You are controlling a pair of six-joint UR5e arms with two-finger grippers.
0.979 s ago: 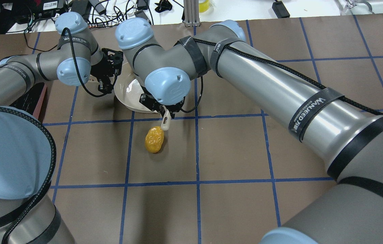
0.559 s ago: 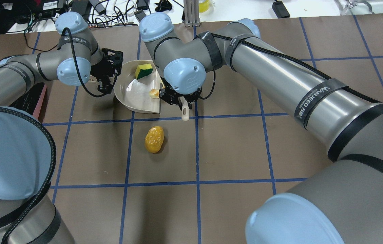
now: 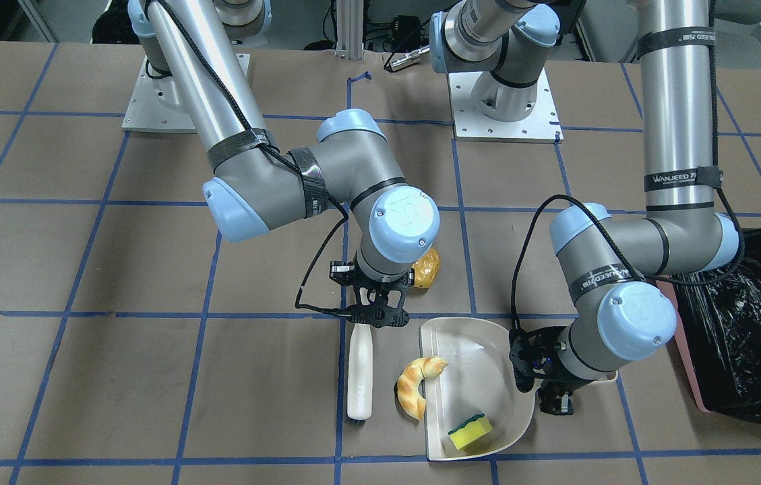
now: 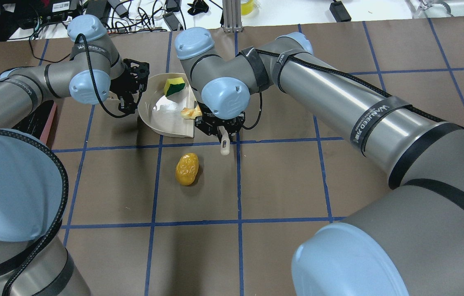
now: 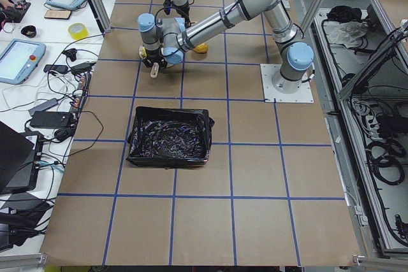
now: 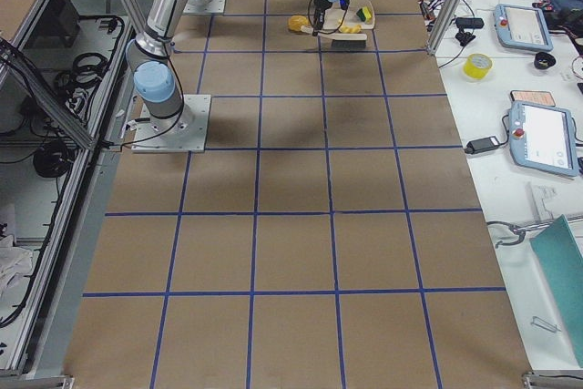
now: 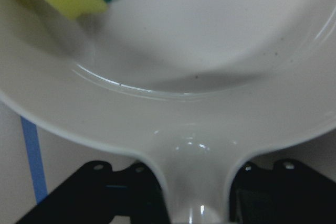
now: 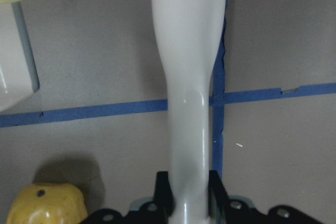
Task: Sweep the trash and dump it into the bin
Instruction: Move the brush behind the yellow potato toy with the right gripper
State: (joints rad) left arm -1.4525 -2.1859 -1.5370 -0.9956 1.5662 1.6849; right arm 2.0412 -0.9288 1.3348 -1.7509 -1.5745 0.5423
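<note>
Well, your right claw [image 3: 380, 315] is clamped on the thin end of the brush [image 3: 360, 374]. The brush sits low over the table. Its long way runs from near the robot to far from it, side by side with the open mouth of the dustpan [image 3: 481, 347].

The croissant [image 3: 415, 389] lies between the two, just to the robot's left of the brush. One tip is over the dustpan's lip and the rest is on the table. I think a short push to the robot's left would get it in, and the right claw is the nearer one for that.

Your left claw [image 3: 547, 385] is shut tight on the dustpan's handle. The sponge [image 3: 470, 432] is inside the dustpan, at its far corner.

The potato [image 4: 187, 169] is on the table, outside the dustpan. It is nearer the robot than the brush is, so the brush would not have to go round it.

The bin [image 3: 683, 353] sits further left, just past the left arm.
</note>
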